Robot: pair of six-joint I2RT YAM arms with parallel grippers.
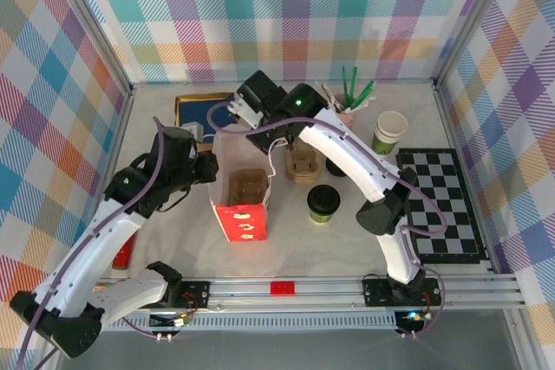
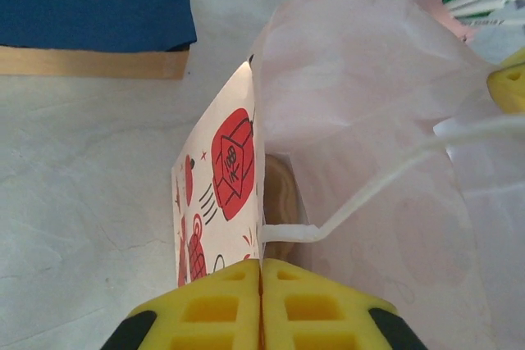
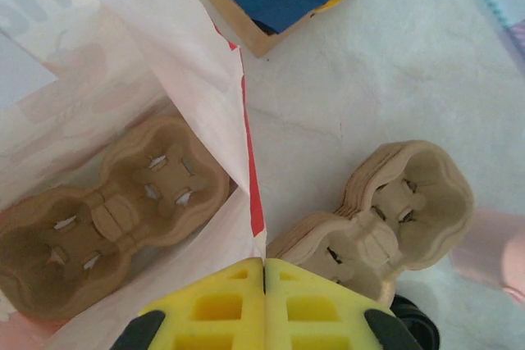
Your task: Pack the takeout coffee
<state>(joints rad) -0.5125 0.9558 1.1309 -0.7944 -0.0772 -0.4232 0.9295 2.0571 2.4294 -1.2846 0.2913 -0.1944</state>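
The takeout coffee (image 1: 323, 204), olive-green with a black lid, stands on the table to the right of the red bag (image 1: 242, 221). The bag stands open with a brown cup carrier (image 1: 247, 186) inside. My left gripper (image 1: 213, 170) is shut on the bag's left rim, and in the left wrist view its yellow fingertips (image 2: 262, 261) pinch the printed paper edge (image 2: 225, 170) beside a white handle (image 2: 369, 194). My right gripper (image 1: 274, 146) is shut on the bag's right rim. In the right wrist view its tips (image 3: 264, 260) pinch the red-and-white edge (image 3: 250, 161), with the carrier (image 3: 107, 202) below.
A stack of brown carriers (image 1: 303, 162) (image 3: 394, 211) and a loose black lid (image 1: 336, 166) lie right of the bag. A lidless cup stack (image 1: 389, 132), a pink cup of green stirrers (image 1: 351, 97), a checkered mat (image 1: 442, 201) and a blue board (image 1: 198, 110) surround them.
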